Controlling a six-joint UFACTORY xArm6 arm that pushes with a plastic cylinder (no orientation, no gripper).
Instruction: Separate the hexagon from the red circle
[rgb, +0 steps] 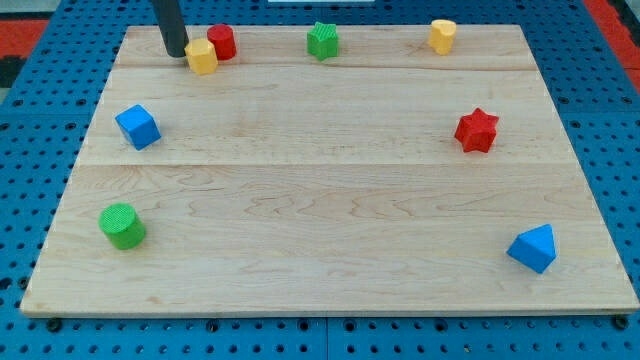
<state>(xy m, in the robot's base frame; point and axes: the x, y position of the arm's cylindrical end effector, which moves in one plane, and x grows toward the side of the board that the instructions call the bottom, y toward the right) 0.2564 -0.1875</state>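
A yellow hexagon block (201, 57) sits near the view's top left of the wooden board (330, 210). A red circle block (222, 41) stands right behind it, to its upper right, touching it. My tip (177, 52) is the lower end of a dark rod that comes down from the view's top edge. It rests just left of the yellow hexagon, touching or nearly touching its left side.
A green star block (323, 41) and a yellow block (442, 35) sit along the top edge. A blue cube (138, 127) and a green cylinder (122, 226) are at the left. A red star (477, 130) and a blue triangular block (533, 248) are at the right.
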